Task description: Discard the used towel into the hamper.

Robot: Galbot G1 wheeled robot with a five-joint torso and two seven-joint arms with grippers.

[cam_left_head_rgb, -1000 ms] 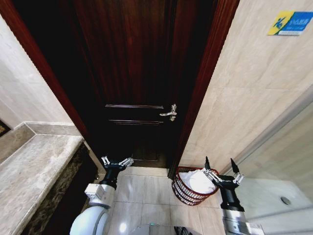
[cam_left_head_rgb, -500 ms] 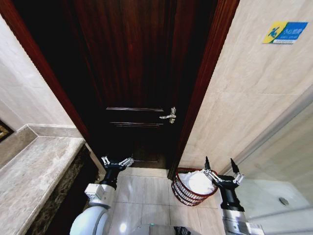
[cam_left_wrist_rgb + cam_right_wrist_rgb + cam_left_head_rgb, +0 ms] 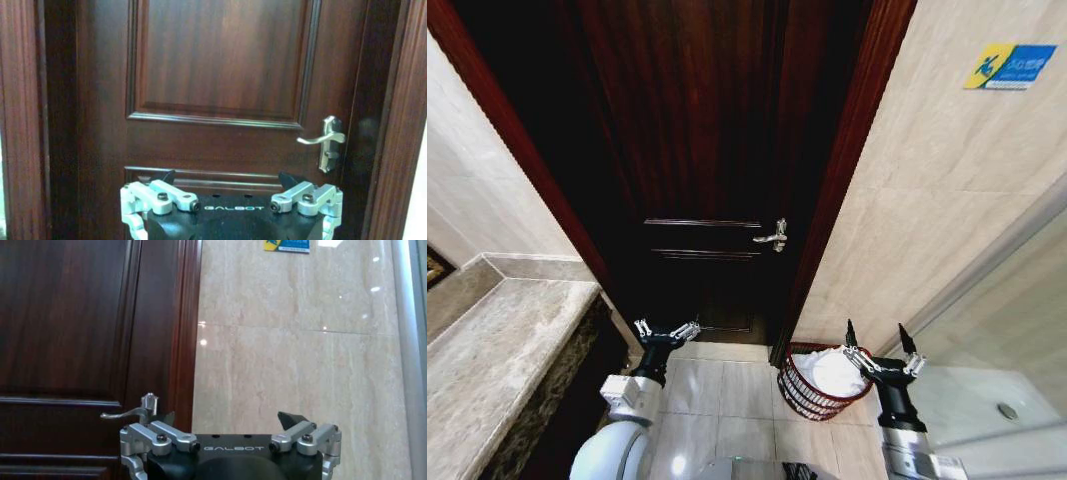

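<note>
We held both arms low before a dark wooden door (image 3: 717,150). The hamper (image 3: 812,395) stood on the floor by the door frame, a white towel (image 3: 832,370) already heaped inside. Our right hand (image 3: 874,340) hovered just beside it, fingers apart and empty, likely after release; our left hand (image 3: 665,331) waited idle, fingers also apart.

Dark wooden door (image 3: 707,160), silver lever handle (image 3: 773,236), blue wall sign (image 3: 1010,65), perhaps marble counter (image 3: 497,350)

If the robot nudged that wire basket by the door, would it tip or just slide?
Probably slide: the hamper stands on smooth glossy tile. It looks light, being open wire holding only a white towel. Its rim is wider than its base, so a high push might tip it.
</note>
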